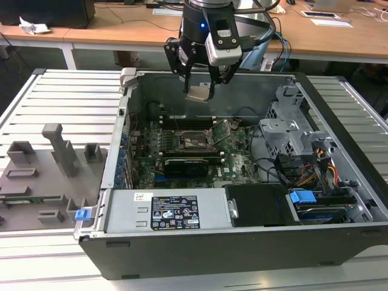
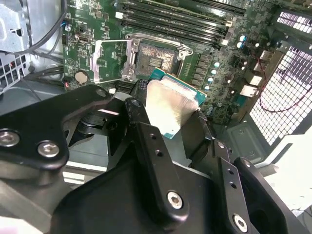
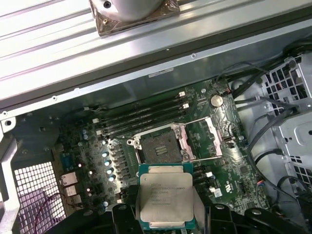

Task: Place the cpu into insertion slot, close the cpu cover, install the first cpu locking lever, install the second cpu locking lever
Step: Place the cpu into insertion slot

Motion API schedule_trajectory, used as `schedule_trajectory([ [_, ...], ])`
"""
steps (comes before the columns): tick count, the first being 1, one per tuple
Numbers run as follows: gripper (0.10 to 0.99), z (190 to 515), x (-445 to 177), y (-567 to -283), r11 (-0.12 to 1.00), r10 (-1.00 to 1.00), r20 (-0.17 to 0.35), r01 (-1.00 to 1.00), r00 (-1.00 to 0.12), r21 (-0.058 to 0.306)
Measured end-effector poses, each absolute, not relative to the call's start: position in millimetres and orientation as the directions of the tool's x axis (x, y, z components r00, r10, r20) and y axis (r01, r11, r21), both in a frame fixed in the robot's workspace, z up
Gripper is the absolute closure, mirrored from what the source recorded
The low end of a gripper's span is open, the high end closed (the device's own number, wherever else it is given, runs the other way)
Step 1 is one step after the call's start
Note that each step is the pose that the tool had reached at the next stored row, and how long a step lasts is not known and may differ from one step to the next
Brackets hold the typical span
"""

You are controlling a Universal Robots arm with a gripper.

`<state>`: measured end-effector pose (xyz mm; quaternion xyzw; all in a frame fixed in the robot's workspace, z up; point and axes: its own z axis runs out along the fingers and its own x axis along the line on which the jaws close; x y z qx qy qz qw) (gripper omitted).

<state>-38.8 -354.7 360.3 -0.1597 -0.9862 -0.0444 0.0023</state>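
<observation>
While the tool (image 1: pixel 200 92) hangs over the open computer case (image 1: pixel 212 257) in the exterior view, it is clamped on opposite edges of the cpu (image 1: pixel 199 94) and holds the chip well above the motherboard (image 1: pixel 239 159). In both wrist views the chip's pale metal top (image 3: pixel 165 197) sits between the black fingers (image 2: pixel 139 114), with a thin green rim showing around it. The insertion slot (image 3: pixel 159 146) lies on the board below, apart from the chip, and its dark centre is uncovered. The cpu cover (image 3: pixel 186 141) is swung open at one side of the slot, and green board shows through its window in the second wrist view. Long black memory slots (image 3: pixel 141 114) run near the socket. The case stands on a slatted metal tabletop (image 1: pixel 60 97), and a grey fixture (image 1: pixel 42 176) sits beside it on the exterior view's left.
</observation>
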Motion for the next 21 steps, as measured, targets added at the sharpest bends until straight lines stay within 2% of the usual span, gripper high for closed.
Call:
schedule_trajectory([
  [21,0.561,358.8,-38.9,-354.7,0.9,0.427,0.019,0.427,-0.904,0.087],
])
